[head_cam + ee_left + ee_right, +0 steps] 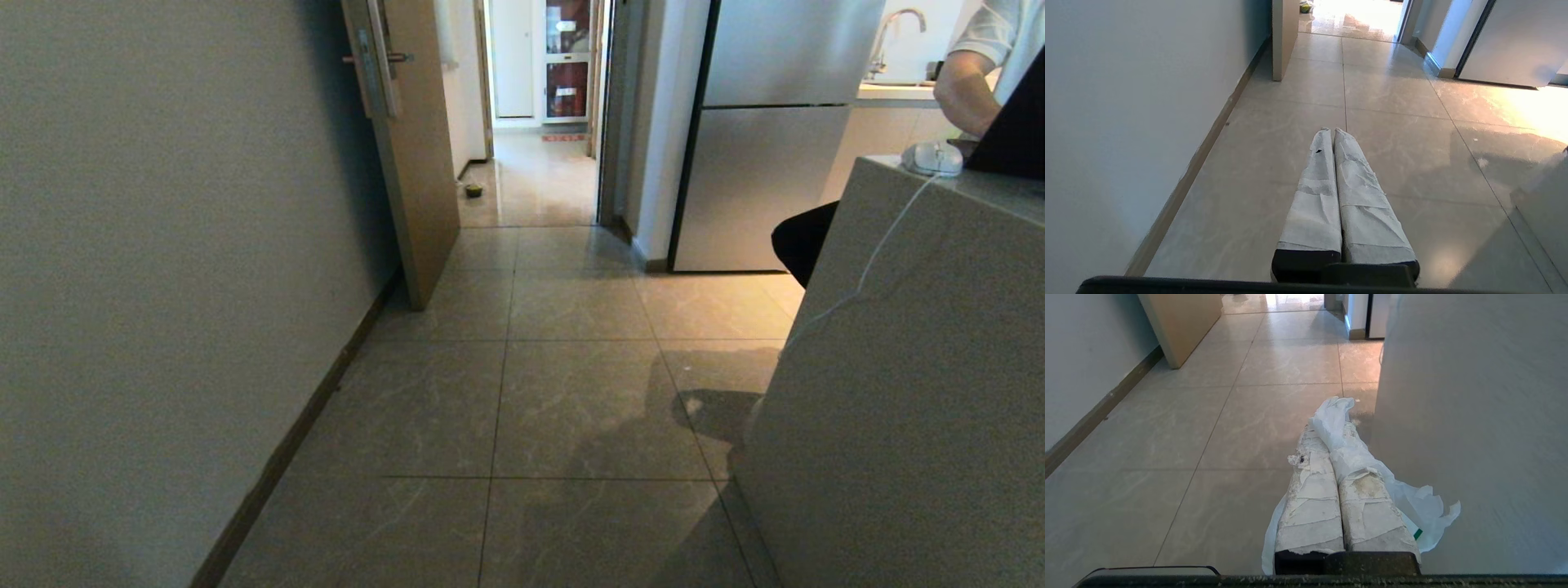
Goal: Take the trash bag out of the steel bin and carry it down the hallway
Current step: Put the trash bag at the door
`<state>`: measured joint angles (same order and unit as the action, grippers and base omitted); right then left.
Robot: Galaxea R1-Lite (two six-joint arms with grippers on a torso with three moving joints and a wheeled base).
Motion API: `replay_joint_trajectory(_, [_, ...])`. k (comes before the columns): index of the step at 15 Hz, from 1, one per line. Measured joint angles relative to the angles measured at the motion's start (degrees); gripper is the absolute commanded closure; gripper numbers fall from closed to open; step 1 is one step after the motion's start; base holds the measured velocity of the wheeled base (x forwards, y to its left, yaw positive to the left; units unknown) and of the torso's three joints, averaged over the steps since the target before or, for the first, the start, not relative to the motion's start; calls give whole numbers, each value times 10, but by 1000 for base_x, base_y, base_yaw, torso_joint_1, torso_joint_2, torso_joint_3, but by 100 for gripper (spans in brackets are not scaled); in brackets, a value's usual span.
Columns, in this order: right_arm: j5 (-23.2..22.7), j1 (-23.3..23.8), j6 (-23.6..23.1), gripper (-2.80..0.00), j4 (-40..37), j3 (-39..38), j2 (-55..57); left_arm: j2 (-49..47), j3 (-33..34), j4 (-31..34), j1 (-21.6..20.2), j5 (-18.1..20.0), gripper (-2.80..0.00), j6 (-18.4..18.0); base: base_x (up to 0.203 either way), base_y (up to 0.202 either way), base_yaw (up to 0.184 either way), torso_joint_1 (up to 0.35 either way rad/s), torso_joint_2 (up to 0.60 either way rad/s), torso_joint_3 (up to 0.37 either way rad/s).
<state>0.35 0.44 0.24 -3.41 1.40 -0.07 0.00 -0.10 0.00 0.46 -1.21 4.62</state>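
Carrying the trash bag (1345,449) toward the hallway (535,175), you are risking a slip most of all: only a thin fold of white plastic is sitting between the closed fingers of the right gripper (1336,430), with a twisted tuft poking out past the tips and loose film trailing along the finger sides and under the wrist. Judging by that narrow bite, a jolt from the base rolling over the tile joints could be working the film free, and how much of the bag is hanging below cannot be told from any view. The second hazard is the pale counter wall (1470,428) running just beside that gripper on the robot's right; the trailing plastic could be brushing it and snagging as you are driving on. Ahead, the open wooden door (412,147) is narrowing the passage on the left, and a seated person (971,82) is working at the counter top on the right, so a wide swing either way could be clipping something.

The right gripper is clamped fully shut on the bag, fingers pressed together and pointing forward over the floor tiles (571,408). The left gripper (1334,132) is parked near the left wall, its padded fingers closed against each other and holding nothing. The steel bin is not showing in any view.
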Motion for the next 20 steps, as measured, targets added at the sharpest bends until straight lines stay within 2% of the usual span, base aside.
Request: replay_joint_trajectory(20, [0,0,0,0,0,0,0,0,0,0,0,0,0,0,190,0,2,2,1,1])
